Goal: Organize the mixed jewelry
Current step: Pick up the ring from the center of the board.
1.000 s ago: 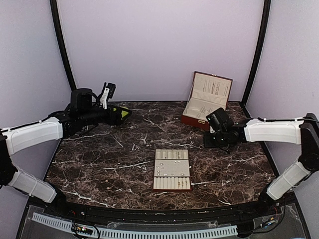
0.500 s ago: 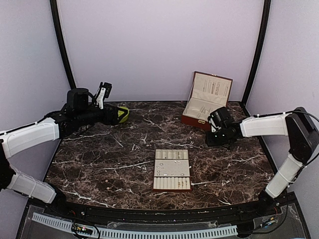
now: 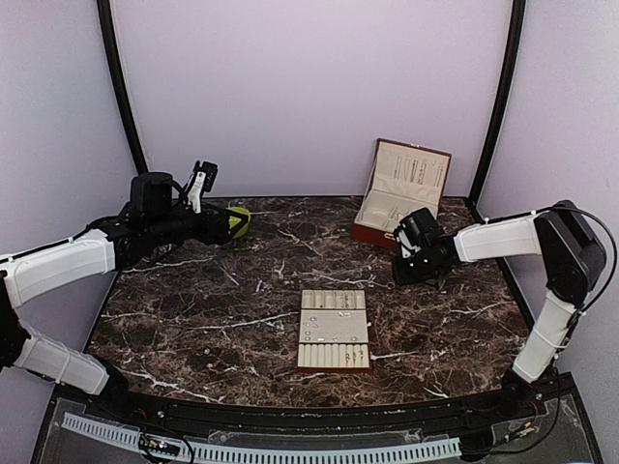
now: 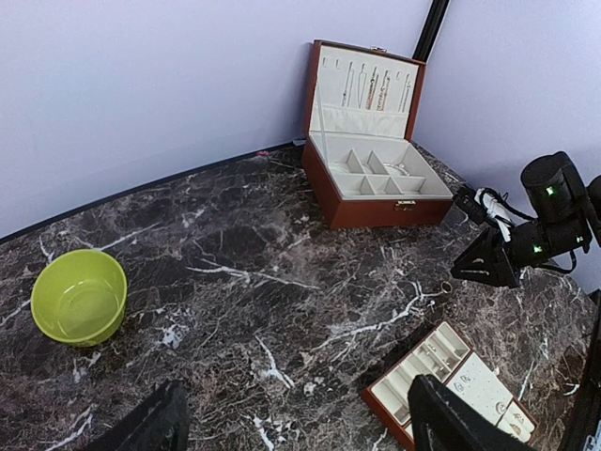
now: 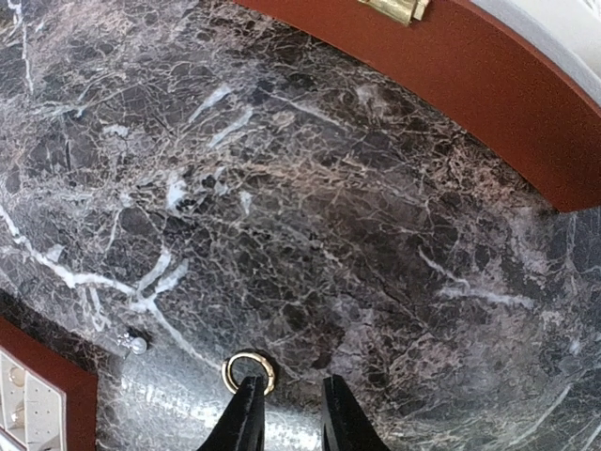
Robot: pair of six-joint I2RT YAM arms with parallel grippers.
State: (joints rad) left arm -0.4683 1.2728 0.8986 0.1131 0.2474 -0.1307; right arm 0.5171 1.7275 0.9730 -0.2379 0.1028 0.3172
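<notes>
In the overhead view we see the right gripper [image 3: 399, 278] down at the dark marble table [image 3: 213, 309], right of centre and just in front of the open red-brown jewelry box [image 3: 401, 198]. Its wrist view shows the two fingers [image 5: 242, 418] at the bottom edge. They stand close together but not clenched: a narrow strip of marble shows between them and nothing is grasped.

A small gold-coloured ring [image 5: 248, 372] lies flat on the table at the tip of the finger on the left of that frame. We cannot tell whether the two touch. A tiny pale stud [image 5: 137, 345] lies to the left of the ring, just beside the brown corner of the beige slotted tray [image 5: 42, 366] in the lower left. The box's wall crosses the upper right, with its brass clasp [image 5: 399, 7] at the top edge.

The tray sits in the lower middle of the overhead view, with a few tiny silvery pieces [image 3: 311, 335] on its flat middle panel. Fine chains [image 4: 366, 86] hang in the box's raised lid, at the top of the left wrist view.

The left gripper [image 4: 296, 399] hangs above the table, jaws spread wide and released, holding nothing. In the overhead view its tip overlaps the lime-green bowl [image 3: 239, 220] at the upper left of the table.
</notes>
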